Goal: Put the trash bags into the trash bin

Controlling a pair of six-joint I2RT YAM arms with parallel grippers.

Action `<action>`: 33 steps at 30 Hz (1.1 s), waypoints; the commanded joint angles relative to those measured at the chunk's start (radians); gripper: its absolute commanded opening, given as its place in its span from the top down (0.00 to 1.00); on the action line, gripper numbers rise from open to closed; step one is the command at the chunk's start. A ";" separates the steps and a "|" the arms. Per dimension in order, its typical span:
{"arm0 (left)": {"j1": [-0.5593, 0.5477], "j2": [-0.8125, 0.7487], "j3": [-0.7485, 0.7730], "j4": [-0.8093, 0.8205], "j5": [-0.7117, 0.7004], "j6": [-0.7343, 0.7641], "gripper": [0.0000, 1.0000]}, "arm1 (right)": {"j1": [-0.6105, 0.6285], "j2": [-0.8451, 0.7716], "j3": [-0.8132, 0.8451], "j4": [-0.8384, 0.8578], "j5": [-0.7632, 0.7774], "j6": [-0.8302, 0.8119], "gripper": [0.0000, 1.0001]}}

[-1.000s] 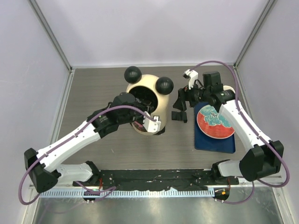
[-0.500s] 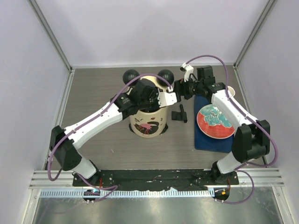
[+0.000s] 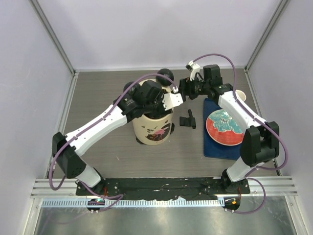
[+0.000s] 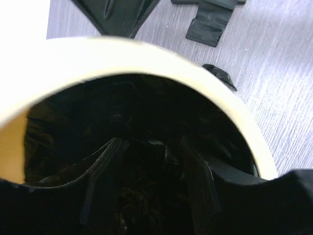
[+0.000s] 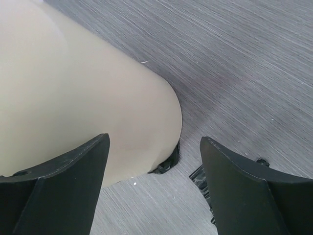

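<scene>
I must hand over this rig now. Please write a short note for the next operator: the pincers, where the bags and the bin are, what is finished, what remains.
Left pincer: over the mouth of the trash bin; part open.
Right pincer: open, empty, close to the bin's side.
Bags: black plastic lies inside the bin; one folded trash bag lies on the table right of the bin, apart from it.
Done: apparently one bag is in.
Left: pick up the folded bag and put it in the bin.
</scene>
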 commanded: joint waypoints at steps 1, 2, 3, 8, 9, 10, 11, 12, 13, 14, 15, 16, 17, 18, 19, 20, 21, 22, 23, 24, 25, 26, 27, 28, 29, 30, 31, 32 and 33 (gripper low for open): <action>-0.062 -0.116 0.029 -0.041 0.047 0.122 0.42 | 0.005 -0.109 -0.012 0.007 0.012 -0.025 0.19; -0.067 -0.122 0.032 -0.043 0.052 0.142 0.41 | 0.003 -0.123 -0.019 0.004 0.019 -0.034 0.19; -0.070 -0.125 0.032 -0.043 0.058 0.157 0.40 | 0.003 -0.131 -0.025 -0.004 0.032 -0.048 0.19; -0.076 -0.130 0.061 -0.112 0.122 0.326 0.39 | -0.006 -0.165 -0.060 -0.024 0.058 -0.069 0.18; -0.078 -0.131 0.061 -0.118 0.123 0.346 0.39 | -0.008 -0.172 -0.065 -0.025 0.067 -0.068 0.18; -0.084 -0.122 0.088 -0.168 0.129 0.361 0.39 | -0.011 -0.177 -0.071 -0.028 0.072 -0.068 0.18; -0.087 -0.111 0.108 -0.202 0.138 0.398 0.40 | -0.015 -0.180 -0.072 -0.030 0.075 -0.068 0.18; -0.090 -0.107 0.130 -0.234 0.142 0.404 0.42 | -0.015 -0.183 -0.074 -0.035 0.078 -0.069 0.18; -0.090 -0.105 0.160 -0.267 0.155 0.404 0.45 | -0.015 -0.192 -0.077 -0.035 0.082 -0.069 0.18; -0.090 -0.113 0.170 -0.277 0.165 0.401 0.46 | -0.017 -0.197 -0.079 -0.039 0.085 -0.071 0.18; -0.090 -0.120 0.179 -0.299 0.188 0.412 0.46 | -0.018 -0.203 -0.082 -0.042 0.087 -0.074 0.18; -0.092 -0.136 0.180 -0.326 0.219 0.420 0.47 | -0.020 -0.211 -0.089 -0.042 0.093 -0.080 0.18; -0.092 -0.169 0.174 -0.334 0.239 0.427 0.48 | -0.023 -0.215 -0.092 -0.050 0.092 -0.085 0.18; -0.090 -0.192 0.168 -0.348 0.260 0.441 0.48 | -0.023 -0.220 -0.097 -0.055 0.090 -0.091 0.18; -0.092 -0.217 0.136 -0.360 0.280 0.450 0.48 | -0.024 -0.229 -0.108 -0.055 0.082 -0.100 0.18; -0.090 -0.241 0.113 -0.365 0.329 0.455 0.48 | -0.024 -0.234 -0.114 -0.059 0.073 -0.106 0.18; -0.087 -0.302 0.089 -0.374 0.362 0.482 0.48 | -0.026 -0.240 -0.121 -0.059 0.066 -0.114 0.18; -0.076 -0.330 0.034 -0.382 0.404 0.490 0.50 | -0.026 -0.247 -0.140 -0.061 0.058 -0.131 0.18; -0.070 -0.361 0.009 -0.377 0.456 0.489 0.52 | -0.027 -0.261 -0.149 -0.073 0.038 -0.143 0.17; -0.061 -0.405 -0.017 -0.365 0.475 0.465 0.54 | -0.027 -0.269 -0.157 -0.085 0.030 -0.157 0.17; -0.046 -0.424 -0.051 -0.362 0.486 0.460 0.58 | -0.027 -0.276 -0.167 -0.100 0.024 -0.168 0.18; -0.036 -0.433 -0.060 -0.380 0.523 0.461 0.61 | -0.029 -0.289 -0.171 -0.140 0.009 -0.192 0.17; -0.020 -0.439 -0.063 -0.420 0.541 0.481 0.64 | -0.029 -0.292 -0.177 -0.160 -0.005 -0.201 0.18; -0.013 -0.441 -0.071 -0.484 0.547 0.460 0.67 | -0.029 -0.296 -0.178 -0.183 -0.020 -0.210 0.17; -0.001 -0.442 -0.083 -0.497 0.567 0.419 0.70 | -0.029 -0.304 -0.181 -0.218 -0.052 -0.215 0.18; 0.063 -0.458 -0.134 -0.498 0.593 0.358 0.72 | -0.029 -0.309 -0.197 -0.225 -0.065 -0.208 0.18; 0.118 -0.471 -0.172 -0.457 0.641 0.251 0.75 | -0.029 -0.315 -0.207 -0.228 -0.074 -0.197 0.18; 0.178 -0.496 -0.216 -0.415 0.688 0.178 0.76 | -0.029 -0.319 -0.220 -0.223 -0.086 -0.179 0.18; 0.283 -0.517 -0.313 -0.296 0.746 0.108 0.76 | -0.029 -0.329 -0.244 -0.216 -0.105 -0.165 0.18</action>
